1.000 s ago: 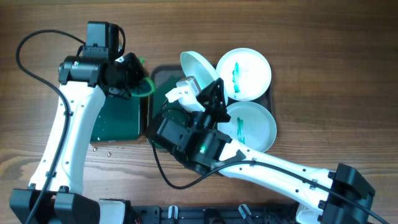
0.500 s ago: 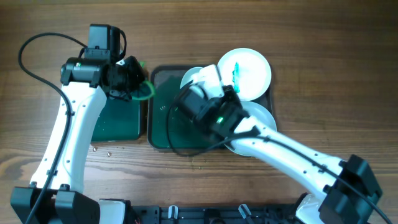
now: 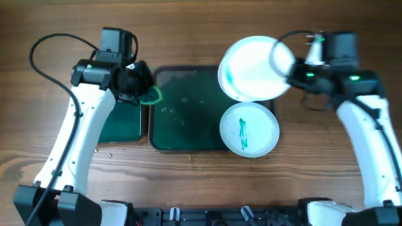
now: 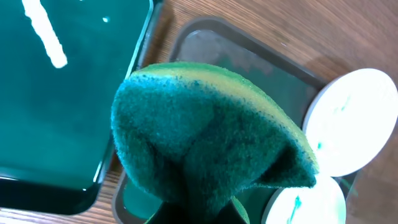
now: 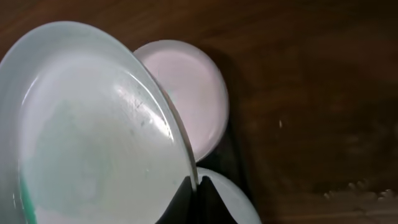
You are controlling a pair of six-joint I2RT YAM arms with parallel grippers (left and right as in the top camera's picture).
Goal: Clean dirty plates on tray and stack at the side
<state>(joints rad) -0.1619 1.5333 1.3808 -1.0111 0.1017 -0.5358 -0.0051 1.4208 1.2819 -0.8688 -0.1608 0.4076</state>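
My right gripper [image 3: 291,70] [image 5: 194,186] is shut on the rim of a white plate [image 3: 251,66] [image 5: 93,137]. It holds the plate lifted and tilted over the far right corner of the large dark green tray [image 3: 182,125]; teal shows at the plate's edge. A second plate [image 5: 189,87] lies under it, mostly covered in the overhead view. A third plate [image 3: 249,129] with a teal streak lies at the tray's near right. My left gripper [image 3: 143,88] [image 4: 199,211] is shut on a green sponge [image 4: 205,137] over the tray's far left edge.
A smaller green tray [image 3: 119,122] [image 4: 56,93] lies left of the large one. Small crumbs [image 3: 103,150] sit on the wooden table near its front corner. A black cable [image 3: 47,47] loops at the far left.
My right arm has swung from over the tray's middle to the right side, carrying the plate with it. My left gripper with the sponge has shifted slightly right.
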